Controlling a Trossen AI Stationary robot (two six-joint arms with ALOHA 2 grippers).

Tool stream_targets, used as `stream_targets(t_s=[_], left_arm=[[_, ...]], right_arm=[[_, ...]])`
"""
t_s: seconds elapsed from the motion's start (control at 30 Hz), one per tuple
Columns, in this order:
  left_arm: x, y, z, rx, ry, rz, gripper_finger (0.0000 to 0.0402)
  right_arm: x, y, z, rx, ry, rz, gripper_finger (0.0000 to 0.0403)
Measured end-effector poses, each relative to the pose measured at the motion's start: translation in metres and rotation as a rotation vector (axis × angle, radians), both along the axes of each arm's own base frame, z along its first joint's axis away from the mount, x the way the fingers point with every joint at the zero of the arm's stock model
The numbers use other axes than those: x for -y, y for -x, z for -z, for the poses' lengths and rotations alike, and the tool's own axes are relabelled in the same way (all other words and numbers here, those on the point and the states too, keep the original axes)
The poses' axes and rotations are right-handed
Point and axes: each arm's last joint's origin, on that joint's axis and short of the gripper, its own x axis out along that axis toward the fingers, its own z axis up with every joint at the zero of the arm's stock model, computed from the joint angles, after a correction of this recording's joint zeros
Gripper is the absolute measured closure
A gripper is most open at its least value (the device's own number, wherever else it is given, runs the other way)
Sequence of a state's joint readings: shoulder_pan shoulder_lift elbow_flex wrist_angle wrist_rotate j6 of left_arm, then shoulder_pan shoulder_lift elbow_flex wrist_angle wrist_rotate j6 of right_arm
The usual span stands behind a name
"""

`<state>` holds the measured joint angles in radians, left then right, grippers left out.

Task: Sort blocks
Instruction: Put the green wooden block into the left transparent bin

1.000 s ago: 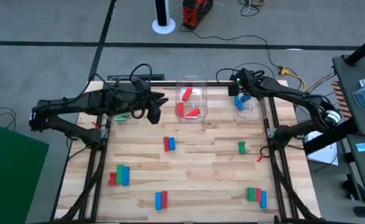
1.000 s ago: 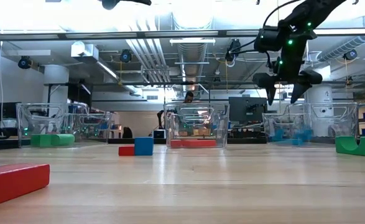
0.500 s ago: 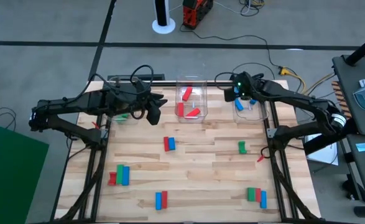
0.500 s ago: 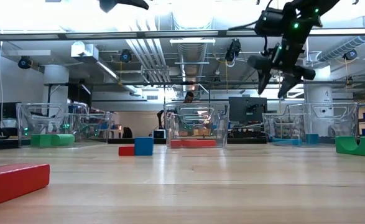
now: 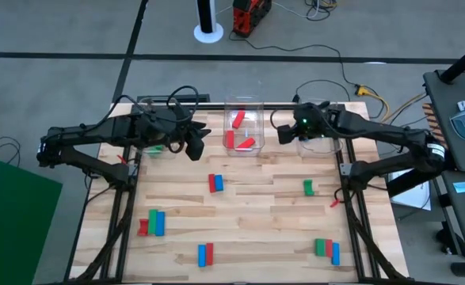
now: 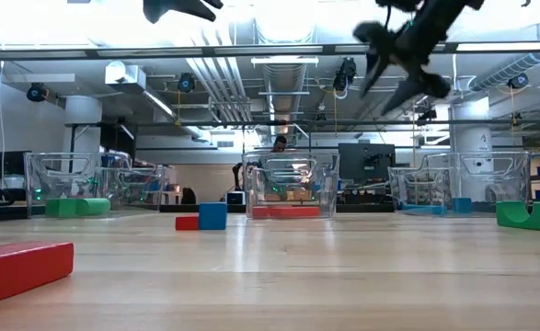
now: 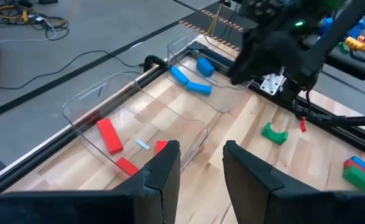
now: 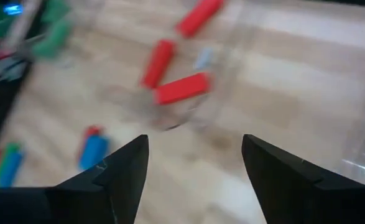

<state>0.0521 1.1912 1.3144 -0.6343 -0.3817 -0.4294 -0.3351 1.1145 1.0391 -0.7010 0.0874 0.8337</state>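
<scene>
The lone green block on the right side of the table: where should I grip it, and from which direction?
The green block lies flat on the table, its long axis running toward the bins, with nothing touching it. Probably best to come straight down with the open right gripper, which is nearest, and close across its short width at mid-length, where both long faces are free.
</scene>
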Motion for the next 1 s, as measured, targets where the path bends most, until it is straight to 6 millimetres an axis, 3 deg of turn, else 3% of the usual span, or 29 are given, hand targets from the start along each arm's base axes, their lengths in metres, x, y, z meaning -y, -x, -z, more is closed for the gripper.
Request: stream_targets(t_s=[0.23,0.37,0.67,1.0], left_arm=[[0.0,0.0,0.0,-0.011,-0.013,0.006,0.0301],[0.0,0.0,0.0,-0.016,-0.022,0.011,0.0301],[0.0,0.0,0.0,-0.027,-0.045,0.022,0.0301],[-0.001,0.0,0.0,-0.036,-0.062,0.029,0.0301]], right_arm=[[-0.037,-0.013,-0.029,0.11,-0.077,-0.175,0.0173],[-0.054,-0.012,-0.033,0.096,-0.171,-0.221,0.0174],[-0.086,0.006,-0.017,-0.164,-0.45,-0.246,0.0159],[-0.102,0.031,0.01,-0.484,-0.512,-0.158,0.0113]])
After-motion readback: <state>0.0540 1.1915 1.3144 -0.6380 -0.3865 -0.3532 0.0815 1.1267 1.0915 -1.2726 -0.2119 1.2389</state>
